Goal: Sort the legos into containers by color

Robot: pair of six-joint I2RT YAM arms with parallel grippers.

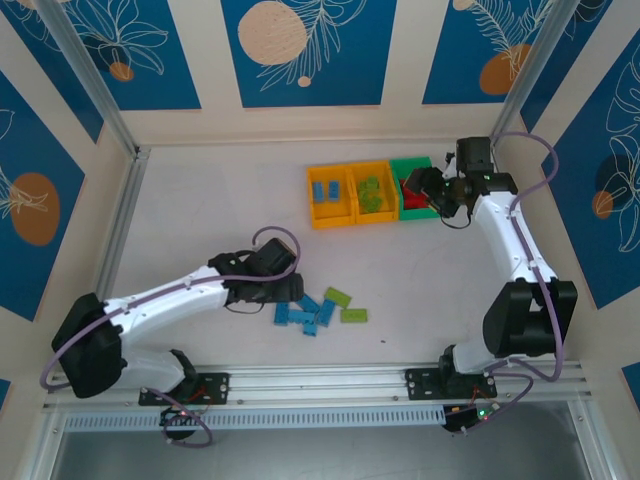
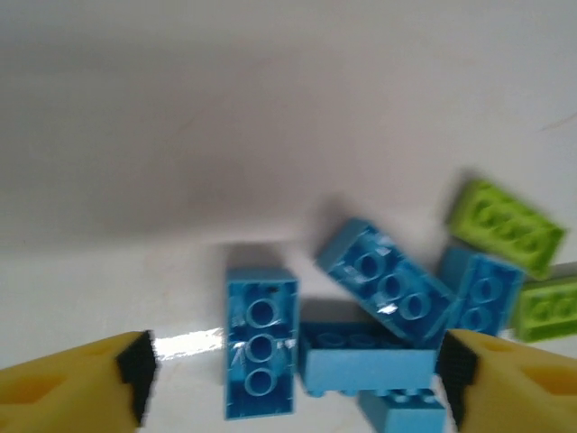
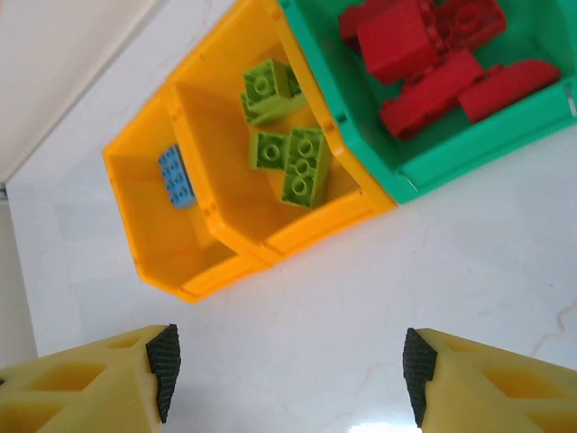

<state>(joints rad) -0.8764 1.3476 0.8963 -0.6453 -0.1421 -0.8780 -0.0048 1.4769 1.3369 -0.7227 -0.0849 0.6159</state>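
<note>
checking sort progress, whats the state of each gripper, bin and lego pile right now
left gripper: open, straddling loose blue legos, none gripped
right gripper: open, empty, above the table near the bins
green bin: holds red legos
middle orange bin: holds lime legos
end orange bin: holds blue lego
loose blue legos: clustered on table, unsorted
loose lime legos: on table beside the blue ones, unsorted
</note>
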